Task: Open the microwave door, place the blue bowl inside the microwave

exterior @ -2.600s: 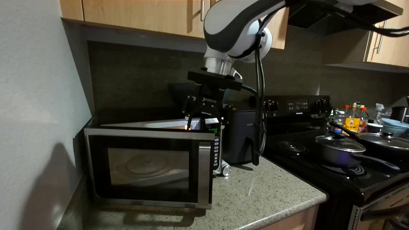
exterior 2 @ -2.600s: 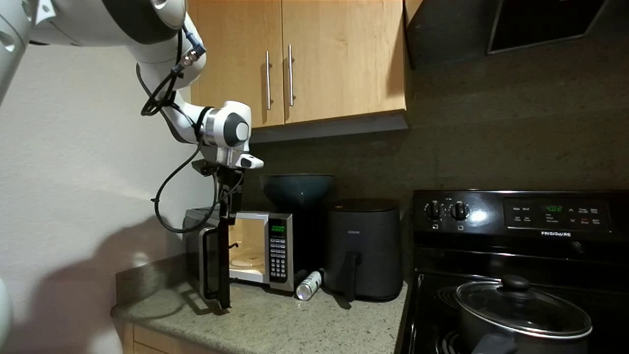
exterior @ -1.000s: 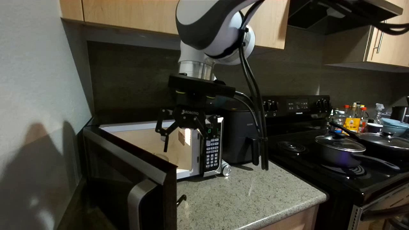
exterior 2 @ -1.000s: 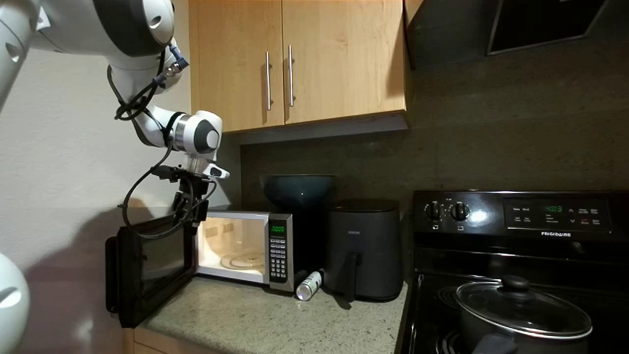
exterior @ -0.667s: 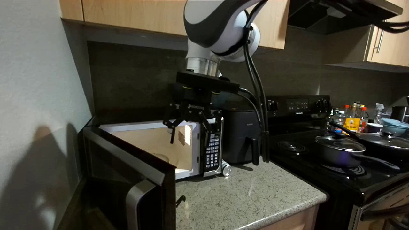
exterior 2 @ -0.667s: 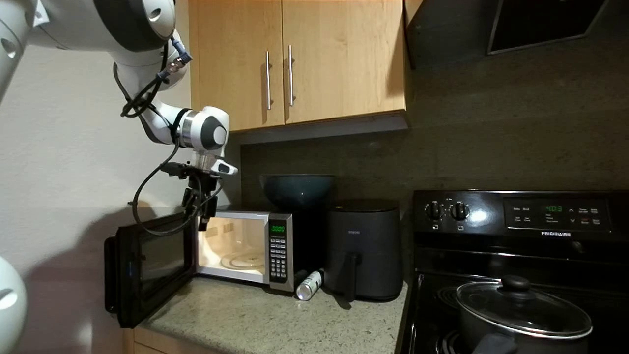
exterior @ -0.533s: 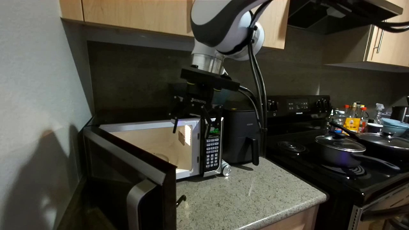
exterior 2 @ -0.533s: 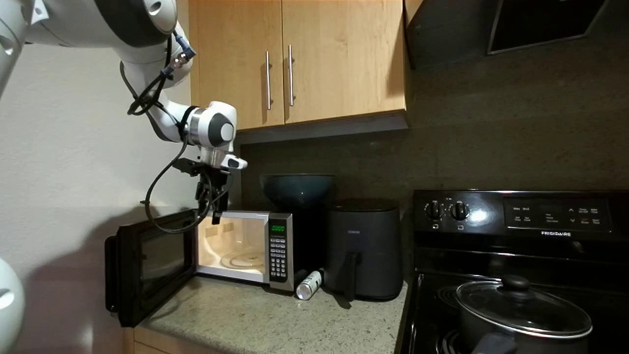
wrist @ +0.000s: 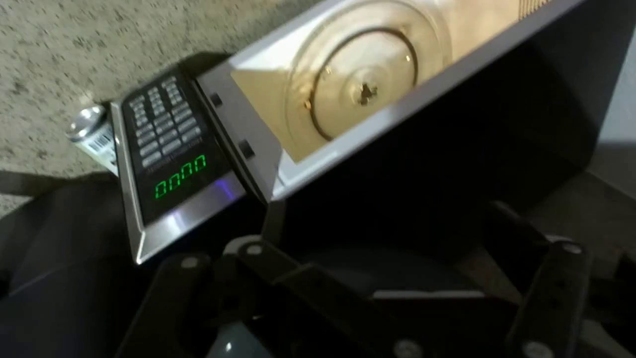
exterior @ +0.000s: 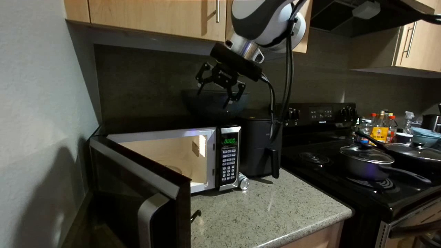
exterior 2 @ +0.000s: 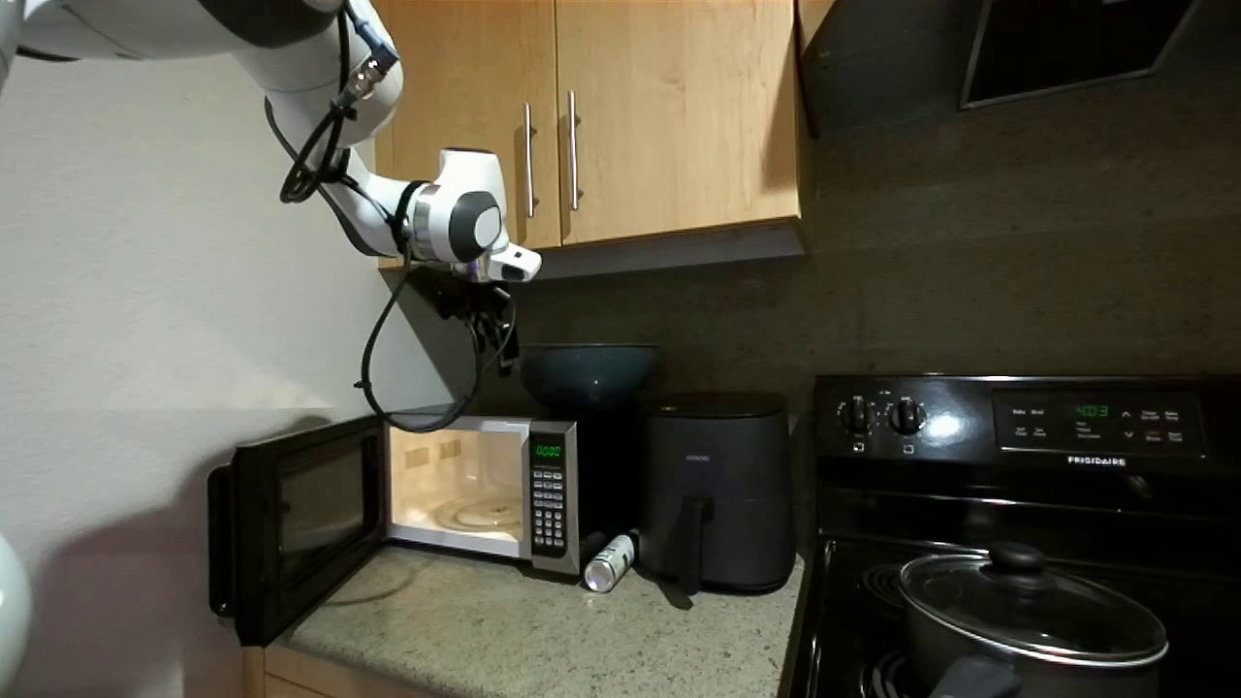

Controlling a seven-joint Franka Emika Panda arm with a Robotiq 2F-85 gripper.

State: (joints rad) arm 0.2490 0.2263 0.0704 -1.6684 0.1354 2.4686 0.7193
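The microwave (exterior 2: 556,504) sits on the counter with its white, lit interior exposed. Its microwave door (exterior 2: 308,523) is swung out wide toward the left wall; its handle side faces forward in an exterior view (exterior: 155,210). Behind the microwave's right part is the dark blue bowl (exterior 2: 591,376); what it rests on is lost in shadow. My gripper (exterior: 212,99) hangs tilted above the microwave's top, overlapping the bowl from that side. Its jaws are spread and hold nothing. In the wrist view, a dim curve of the bowl (wrist: 387,268) shows between the open fingers (wrist: 512,233).
A black air fryer (exterior 2: 717,504) stands right of the microwave, with a can (exterior 2: 611,562) lying between them. Wooden cabinets (exterior 2: 669,126) overhang the counter. Farther right, a lidded pot (exterior 2: 1033,611) is on the black stove. A wall borders the left.
The microwave door has swung from partly ajar to wide. Afterwards my gripper rose from in front of the microwave, moved right and tilted over toward the bowl. The bowl has not moved.
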